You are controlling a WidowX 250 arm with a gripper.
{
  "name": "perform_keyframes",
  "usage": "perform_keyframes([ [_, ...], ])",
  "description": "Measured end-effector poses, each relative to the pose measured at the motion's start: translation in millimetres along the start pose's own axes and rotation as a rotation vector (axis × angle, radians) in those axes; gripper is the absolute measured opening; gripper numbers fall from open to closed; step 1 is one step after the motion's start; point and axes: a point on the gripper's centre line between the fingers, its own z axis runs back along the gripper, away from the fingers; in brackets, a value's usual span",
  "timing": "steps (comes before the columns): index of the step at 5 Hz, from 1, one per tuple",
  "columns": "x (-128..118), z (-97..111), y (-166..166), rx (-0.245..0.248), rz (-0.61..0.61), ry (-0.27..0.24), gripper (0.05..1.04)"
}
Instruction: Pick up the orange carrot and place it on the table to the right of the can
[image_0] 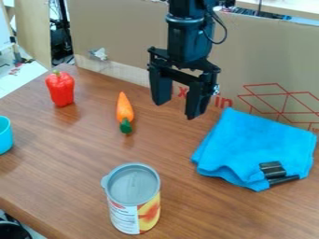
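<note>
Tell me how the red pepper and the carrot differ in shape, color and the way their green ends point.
The red pepper is broad and blocky; the carrot is slim and tapers to a point. The pepper is red, the carrot orange. The pepper's green stem points away from the can, the carrot's green end towards it. Both rest on the wooden table.

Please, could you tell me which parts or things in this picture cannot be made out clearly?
- Blue cup, camera view: its left part is cut off by the left edge.
- Black arm, camera view: its upper part is cut off by the top edge.
- Blue cloth, camera view: its own top layer hides what lies under it.
- Can, camera view: its own front hides the back side.
</note>
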Motion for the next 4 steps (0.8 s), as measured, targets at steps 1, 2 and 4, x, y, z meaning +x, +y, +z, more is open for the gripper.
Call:
perform_keyframes([
  [1,-1.1,-9.0,0.2,-0.003,0.001,0.031,1.001],
  [2,4.9,-4.6,12.6,-0.012,0.048,0.008,1.001],
  [4,5.9,9.5,84.0,0.046,0.285,-0.081,1.001],
])
